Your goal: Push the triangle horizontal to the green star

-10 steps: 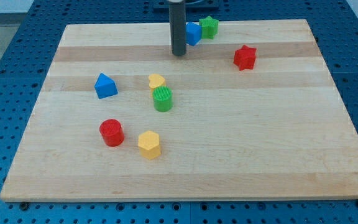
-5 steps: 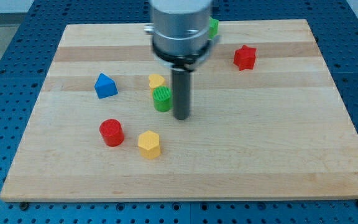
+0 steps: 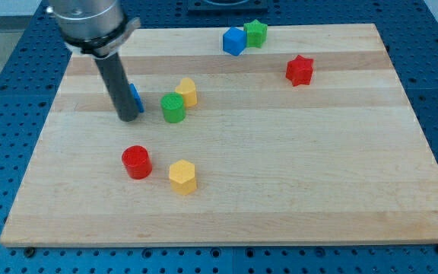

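Observation:
My tip [image 3: 128, 117] rests on the board at the view's left, directly in front of the blue triangle block [image 3: 136, 98], which the rod mostly hides; only its right edge shows. The green star [image 3: 255, 33] sits near the view's top edge, touching a blue cube [image 3: 235, 40] on its left. A green cylinder [image 3: 173, 107] and a yellow heart-like block [image 3: 187, 91] stand close together just right of my tip.
A red star [image 3: 299, 70] lies at the upper right. A red cylinder [image 3: 136, 162] and a yellow hexagonal block [image 3: 182, 176] stand below my tip. The wooden board [image 3: 295, 175] lies on a blue perforated table.
My tip swept from the top centre down past the green cylinder and then left to the blue triangle. The green cylinder and yellow block have shifted up and left.

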